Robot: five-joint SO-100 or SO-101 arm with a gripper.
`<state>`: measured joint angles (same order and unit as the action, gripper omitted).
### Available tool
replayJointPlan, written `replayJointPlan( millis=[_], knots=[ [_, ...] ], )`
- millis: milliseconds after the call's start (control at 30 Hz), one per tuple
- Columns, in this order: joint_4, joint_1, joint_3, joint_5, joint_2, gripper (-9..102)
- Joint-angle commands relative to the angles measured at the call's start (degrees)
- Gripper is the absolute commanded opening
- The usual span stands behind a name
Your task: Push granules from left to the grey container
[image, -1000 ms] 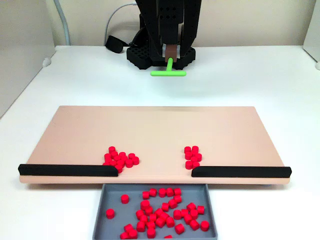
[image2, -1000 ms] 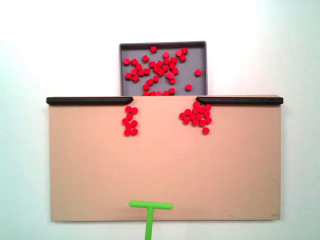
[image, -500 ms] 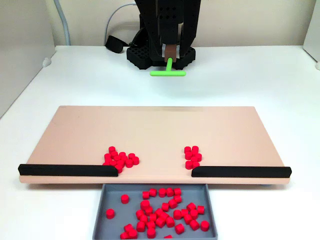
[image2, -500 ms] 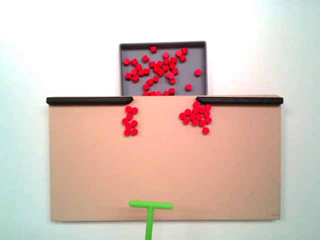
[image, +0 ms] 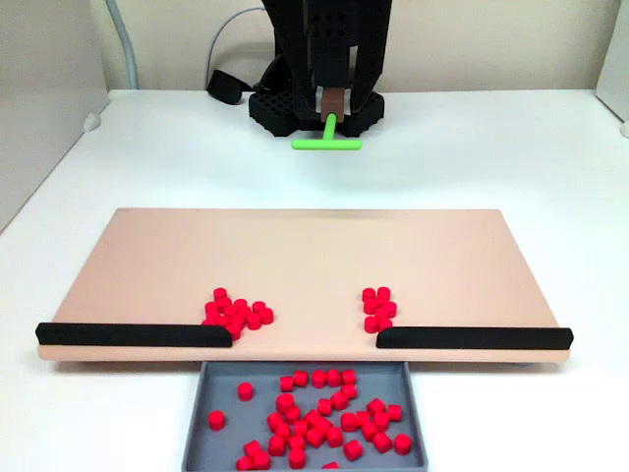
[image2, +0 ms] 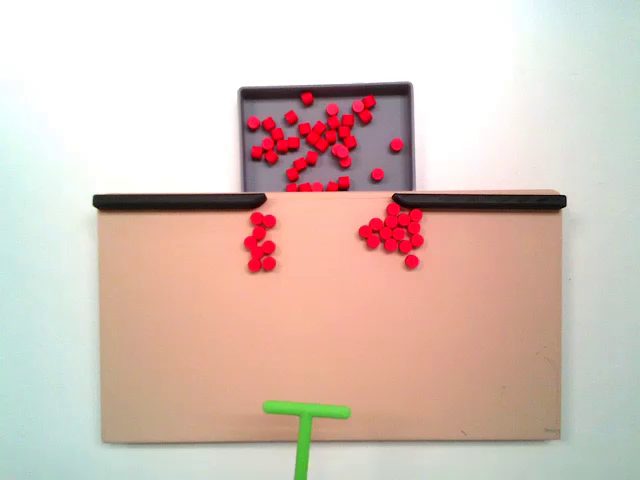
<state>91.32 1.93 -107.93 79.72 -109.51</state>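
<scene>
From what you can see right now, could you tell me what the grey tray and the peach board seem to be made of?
The grey container looks like matte plastic: uniform grey, thin raised rim, no glare. The peach-coloured board has a flat, even, dull surface with no visible grain; it could be painted wood or plastic, which the views leave open.

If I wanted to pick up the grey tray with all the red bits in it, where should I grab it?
Probably by the low raised rim of the grey tray, one side in each hand, coming from the open table sides. The red granules lie loose inside and the rim is shallow, so keep it level. The edge by the peach board is blocked.
</scene>
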Motion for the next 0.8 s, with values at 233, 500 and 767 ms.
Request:
replayJointPlan(
  millis=[233, 500, 767],
  knots=[
    [0.4, -0.2, 0.4, 0.4, -0.9, 0],
    [0.4, -0.4, 0.4, 0.5, -0.7, 0],
    [0.4, -0.6, 0.4, 0.4, -0.4, 0]
  ],
)
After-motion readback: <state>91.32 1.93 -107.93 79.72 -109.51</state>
